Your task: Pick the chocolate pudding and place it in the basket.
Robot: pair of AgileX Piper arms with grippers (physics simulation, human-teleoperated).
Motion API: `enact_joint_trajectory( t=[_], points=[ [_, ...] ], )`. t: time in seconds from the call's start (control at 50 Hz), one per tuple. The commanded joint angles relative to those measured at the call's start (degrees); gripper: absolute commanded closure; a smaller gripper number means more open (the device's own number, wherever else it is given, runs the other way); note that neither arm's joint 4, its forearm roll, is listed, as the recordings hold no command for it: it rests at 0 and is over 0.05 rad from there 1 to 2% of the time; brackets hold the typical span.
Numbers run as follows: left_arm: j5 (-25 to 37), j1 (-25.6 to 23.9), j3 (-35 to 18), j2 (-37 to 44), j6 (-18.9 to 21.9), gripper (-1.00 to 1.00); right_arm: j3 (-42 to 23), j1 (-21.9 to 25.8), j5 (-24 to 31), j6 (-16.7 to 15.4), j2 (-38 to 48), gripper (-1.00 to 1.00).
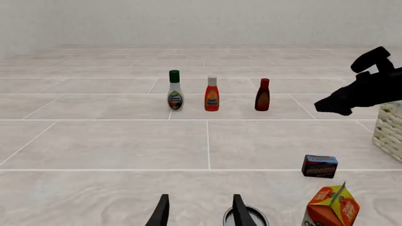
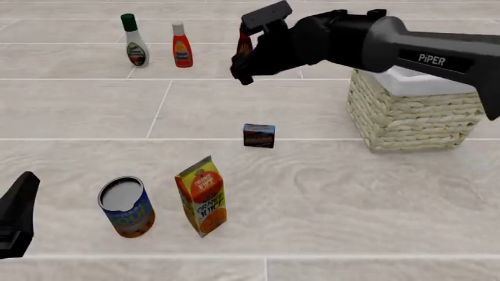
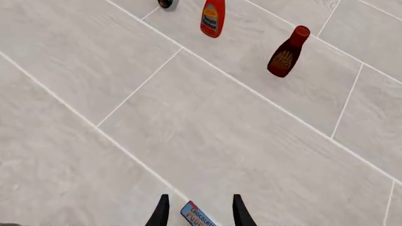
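Right tool above chocolate pudding

The right arm hides most of the dark sauce bottle and part of the basket.

The table had a pale surface, like grey tiles with thin white lines between them. At the far side three bottles stood upright in a row: a white bottle with a green cap, a red bottle and a dark brown sauce bottle. The basket stood at the right. The chocolate pudding lay near the middle. Nearer, a can and an orange juice carton stood just beside each other.
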Motion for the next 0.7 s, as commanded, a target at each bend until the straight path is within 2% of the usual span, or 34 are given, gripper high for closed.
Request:
enact_joint_trajectory(
  t=[0.02, 0.14, 0.2, 0.32, 0.7],
  points=[
    [0.00, 0.00, 0.00, 0.00, 0.00, -1.00, -6.12, 0.39, 6.12, 0.15, 4.11, -1.00],
    [0.00, 0.00, 0.00, 0.00, 0.00, -1.00, -9.45, 0.18, 9.44, -0.03, 5.68, -1.00],
    [0.00, 0.00, 0.00, 0.00, 0.00, -1.00, -11.49, 0.48, 11.74, 1.43, 7.01, -1.00],
    [0.00, 0.00, 0.00, 0.00, 0.00, -1.00, -13.52, 0.41, 13.68, 1.17, 8.25, -1.00],
    [0.00, 0.00, 0.00, 0.00, 0.00, -1.00, -18.16, -0.71, 19.59, -2.29, 12.27, -1.00]
  ],
)
